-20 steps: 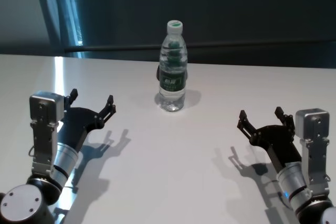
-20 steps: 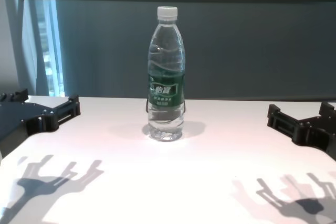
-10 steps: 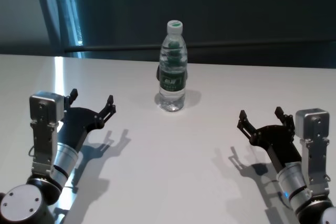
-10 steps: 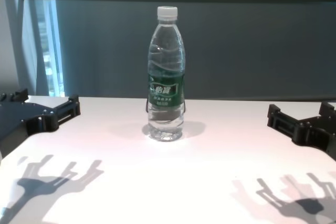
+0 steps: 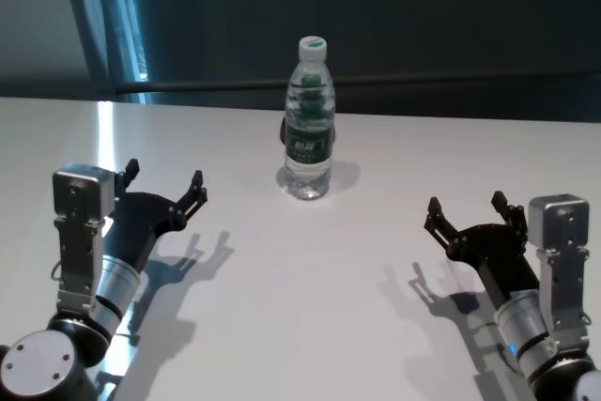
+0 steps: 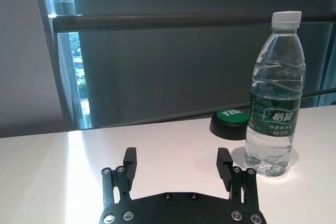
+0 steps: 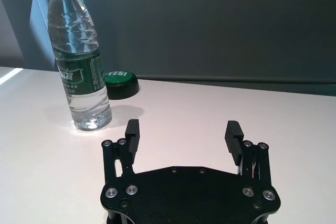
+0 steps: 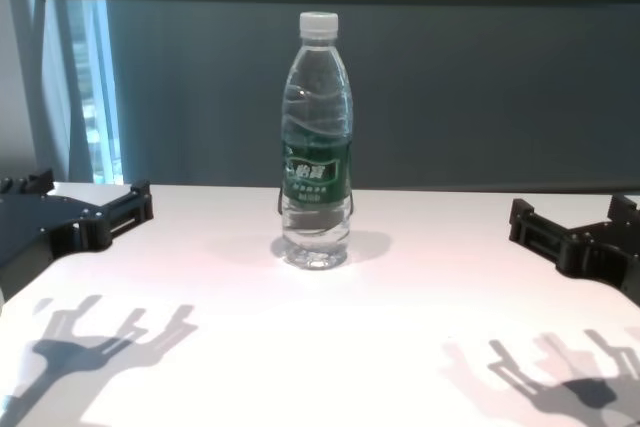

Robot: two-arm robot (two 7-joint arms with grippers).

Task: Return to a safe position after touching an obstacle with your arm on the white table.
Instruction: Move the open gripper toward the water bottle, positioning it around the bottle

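Both arms are parked low over the white table (image 5: pixel 310 288), so the touch step looks not yet started. Left gripper (image 5: pixel 167 183) is held near the left edge, fingers spread wide, nothing gripped. The obstacle (image 5: pixel 309 119), a water bottle, is stood upright mid-table, well apart from both. Right gripper (image 5: pixel 466 209) is also splayed and empty. Next, an arm probably needs swinging inward gently.
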